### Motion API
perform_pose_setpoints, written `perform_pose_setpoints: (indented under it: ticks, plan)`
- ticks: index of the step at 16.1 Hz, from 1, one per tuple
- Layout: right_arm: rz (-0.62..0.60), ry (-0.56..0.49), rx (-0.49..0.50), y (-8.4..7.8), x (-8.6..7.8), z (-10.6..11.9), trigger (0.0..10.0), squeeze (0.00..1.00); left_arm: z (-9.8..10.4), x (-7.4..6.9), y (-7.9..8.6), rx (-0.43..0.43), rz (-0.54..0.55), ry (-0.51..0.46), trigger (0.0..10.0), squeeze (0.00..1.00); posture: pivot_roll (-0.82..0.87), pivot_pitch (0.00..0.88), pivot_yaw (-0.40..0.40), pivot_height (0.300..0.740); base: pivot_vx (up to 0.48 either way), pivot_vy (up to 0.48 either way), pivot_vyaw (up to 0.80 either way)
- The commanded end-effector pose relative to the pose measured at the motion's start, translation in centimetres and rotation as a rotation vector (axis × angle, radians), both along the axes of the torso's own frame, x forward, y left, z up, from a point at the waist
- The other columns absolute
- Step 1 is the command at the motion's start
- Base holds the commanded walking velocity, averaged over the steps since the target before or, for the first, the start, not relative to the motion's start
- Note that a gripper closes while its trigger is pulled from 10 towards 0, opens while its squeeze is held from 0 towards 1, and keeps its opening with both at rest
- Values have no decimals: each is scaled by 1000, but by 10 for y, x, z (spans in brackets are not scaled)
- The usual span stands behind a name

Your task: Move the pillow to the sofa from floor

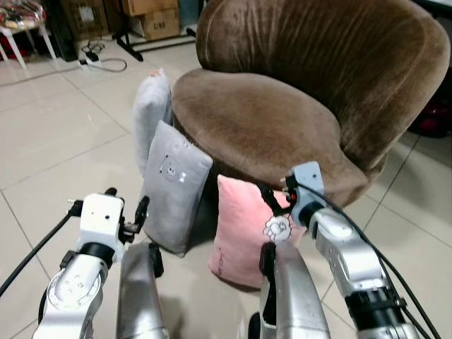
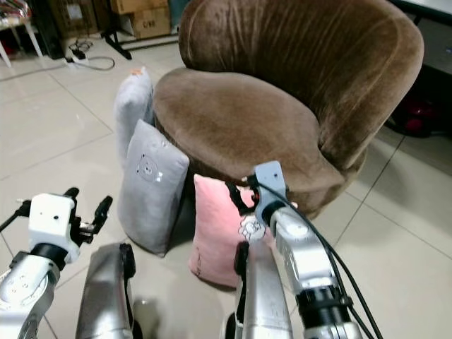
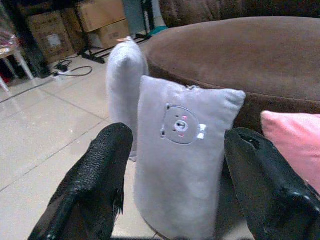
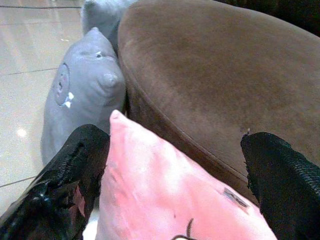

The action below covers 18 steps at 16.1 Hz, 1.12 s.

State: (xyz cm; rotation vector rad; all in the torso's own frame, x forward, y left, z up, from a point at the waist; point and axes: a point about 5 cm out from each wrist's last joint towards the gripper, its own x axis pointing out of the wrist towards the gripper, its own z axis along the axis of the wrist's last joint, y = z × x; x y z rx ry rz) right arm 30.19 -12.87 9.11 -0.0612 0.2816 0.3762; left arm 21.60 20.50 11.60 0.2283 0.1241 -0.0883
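Three pillows lean upright on the floor against a round brown sofa (image 1: 261,120). The pink pillow (image 1: 236,244) with a small animal print stands nearest. To its left is a grey pillow (image 1: 173,187) with a bear face, and behind that a plain grey pillow (image 1: 152,113). My right gripper (image 1: 277,199) is open, its fingers (image 4: 65,185) on either side of the pink pillow's (image 4: 165,195) top edge. My left gripper (image 1: 127,205) is open, short of the bear-face pillow (image 3: 182,165), which shows between its fingers (image 3: 95,185).
The floor is pale tile (image 1: 56,141). Cardboard boxes (image 1: 152,21), a power strip with cable (image 1: 95,62) and a white-legged stool (image 1: 21,25) stand at the back left. A red object (image 1: 434,116) lies right of the sofa.
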Motion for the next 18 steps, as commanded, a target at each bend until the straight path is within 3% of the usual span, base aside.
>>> perform_pose_setpoints:
  ticks: [1,3,5,7,11,13,14,15,17,18]
  plan:
    - [6,1,-12,-3,1,0,10000,1000,5,0,-4,-4,-25,-8,10000,0,-71,19,-82,431,0,0,0]
    - [104,31,-64,4,8,-5,10000,1000,9,2,-5,-14,-58,-8,10000,0,-55,59,-106,431,0,0,0]
    - [196,116,-223,17,27,-20,10000,1000,11,1,-11,-13,-156,30,10000,0,-70,122,-103,431,0,0,0]
    - [162,129,-259,22,39,-19,10000,1000,12,-8,-13,-4,-192,55,10000,0,-59,172,-116,431,0,0,0]
    - [114,129,-236,24,46,-17,10000,1000,17,-23,-16,-2,-205,73,10000,0,-45,220,-134,431,0,0,0]
    - [44,105,-279,21,55,-17,10000,1000,25,-33,-18,13,-225,88,10000,0,-35,285,-134,431,0,0,0]
    - [-19,72,-266,17,60,-12,10000,729,30,-38,-20,19,-242,94,10000,0,-35,299,-127,431,0,0,0]
    - [-40,57,-252,16,62,-9,10000,27,31,-39,-20,22,-249,95,10000,0,-36,309,-120,431,0,0,0]
    - [-113,17,-213,12,69,0,10000,0,37,-42,-20,29,-266,105,10000,0,-30,331,-105,431,0,0,0]
    - [-124,16,-297,10,69,-3,10000,0,38,-43,-20,32,-274,112,10000,0,-28,336,-99,431,0,0,0]
